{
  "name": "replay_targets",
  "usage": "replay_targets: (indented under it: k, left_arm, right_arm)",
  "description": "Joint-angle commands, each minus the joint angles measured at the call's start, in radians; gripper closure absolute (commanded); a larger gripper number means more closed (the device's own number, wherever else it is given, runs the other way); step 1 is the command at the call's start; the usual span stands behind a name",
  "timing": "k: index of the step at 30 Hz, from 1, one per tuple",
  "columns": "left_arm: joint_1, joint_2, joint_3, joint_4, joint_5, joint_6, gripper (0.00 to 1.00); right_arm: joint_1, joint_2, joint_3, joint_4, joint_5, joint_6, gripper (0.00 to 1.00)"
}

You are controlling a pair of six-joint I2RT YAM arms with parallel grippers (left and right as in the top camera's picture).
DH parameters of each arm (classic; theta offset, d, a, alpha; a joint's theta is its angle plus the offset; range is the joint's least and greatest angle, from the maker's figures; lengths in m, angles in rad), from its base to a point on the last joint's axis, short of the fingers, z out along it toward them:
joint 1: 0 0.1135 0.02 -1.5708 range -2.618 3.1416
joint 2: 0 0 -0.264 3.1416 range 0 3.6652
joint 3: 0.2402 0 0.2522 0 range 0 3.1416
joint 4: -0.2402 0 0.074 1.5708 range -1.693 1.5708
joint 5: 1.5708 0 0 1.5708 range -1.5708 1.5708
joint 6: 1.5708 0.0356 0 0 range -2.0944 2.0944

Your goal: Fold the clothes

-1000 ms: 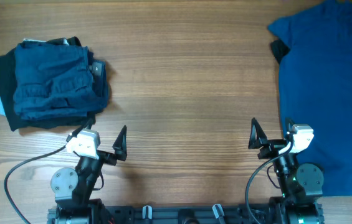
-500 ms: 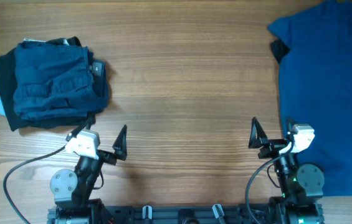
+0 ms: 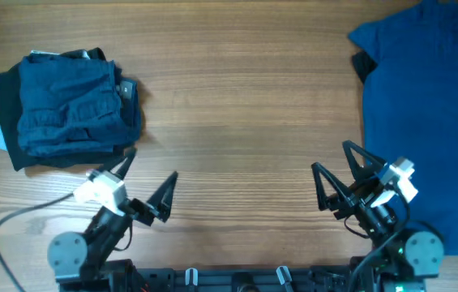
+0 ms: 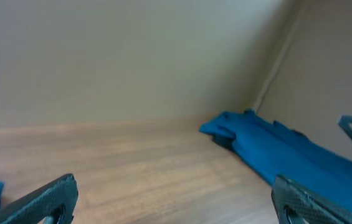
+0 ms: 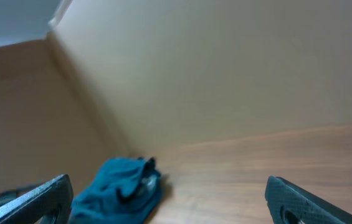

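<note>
Overhead: large medium-blue short-sleeved polo shirt [image 3: 431, 122] lies flat at right edge of wooden counter [image 3: 237, 105]; folded dark navy cloth pile [image 3: 70, 109] at left. Left fingers [image 3: 165, 188] & right fingers [image 3: 319, 182] (both spread wide, empty) at near edge.

The overhead camera looks straight down on the table [image 3: 237, 97] from well above. Both wrist cameras sit well above the wood, facing across it — the left toward the blue shirt [image 4: 294, 162], the right toward the folded pile [image 5: 116, 186]. The overhead view shares both: shirt at far right, pile at far left.
</note>
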Motion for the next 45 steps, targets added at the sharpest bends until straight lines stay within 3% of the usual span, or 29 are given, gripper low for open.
replay_targets:
  k: [1,5,8,11,16,21,24,25,26,27,31,34,36,38,45]
  left_arm:
    - [-0.004,0.198,0.200,-0.077,-0.051,-0.035,0.00]
    - [-0.004,0.504,0.455,-0.278,-0.103,-0.031,0.00]
    - [-0.004,0.782,0.684,-0.480,-0.134,0.033,0.00]
    - [-0.004,1.002,0.880,-0.637,-0.164,0.053,0.00]
    - [-0.004,1.193,0.974,-0.660,-0.170,0.060,0.00]
    - [-0.005,1.221,0.974,-0.658,-0.170,0.100,0.00]
    - [-0.005,1.220,0.974,-0.674,-0.158,0.097,0.00]
    - [-0.005,1.220,0.974,-0.676,-0.158,0.097,0.03]
    - [-0.005,1.221,0.974,-0.676,-0.159,0.097,0.25]
    - [-0.005,1.221,0.974,-0.676,-0.159,0.097,0.30]
    - [-0.005,1.221,0.974,-0.676,-0.159,0.097,0.23]
    - [-0.005,1.221,0.974,-0.676,-0.159,0.097,0.24]
    - [-0.005,1.221,0.974,-0.676,-0.159,0.097,0.25]
    - [-0.005,1.221,0.974,-0.676,-0.158,0.097,0.27]
    - [-0.005,1.221,0.974,-0.678,-0.151,0.097,0.32]
  right_arm:
    - [-0.004,0.235,0.179,-0.032,-0.147,-0.052,0.00]
    - [-0.004,0.579,0.391,-0.216,-0.175,-0.075,0.01]
    - [-0.004,0.894,0.586,-0.402,-0.208,-0.230,0.00]
    - [-0.015,1.183,0.832,-0.630,-0.054,-0.361,0.00]
    - [-0.080,1.550,1.226,-0.837,0.278,-0.441,0.00]
    - [-0.201,1.710,1.336,-0.760,0.357,-0.401,0.01]
    - [-0.282,1.786,1.336,-0.687,0.375,-0.338,0.10]
    - [-0.303,1.815,1.336,-0.660,0.374,-0.320,0.10]
    - [-0.332,1.864,1.336,-0.613,0.375,-0.304,0.07]
    - [-0.343,1.897,1.336,-0.583,0.373,-0.303,0.07]
    - [-0.347,2.006,1.336,-0.488,0.373,-0.305,0.07]
    - [-0.345,2.052,1.336,-0.422,0.353,-0.301,0.08]
    - [-0.340,2.065,1.332,-0.382,0.344,-0.303,0.16]
    - [-0.340,2.070,1.331,-0.375,0.348,-0.303,0.30]
    - [-0.324,2.097,1.313,-0.391,0.436,-0.306,0.41]
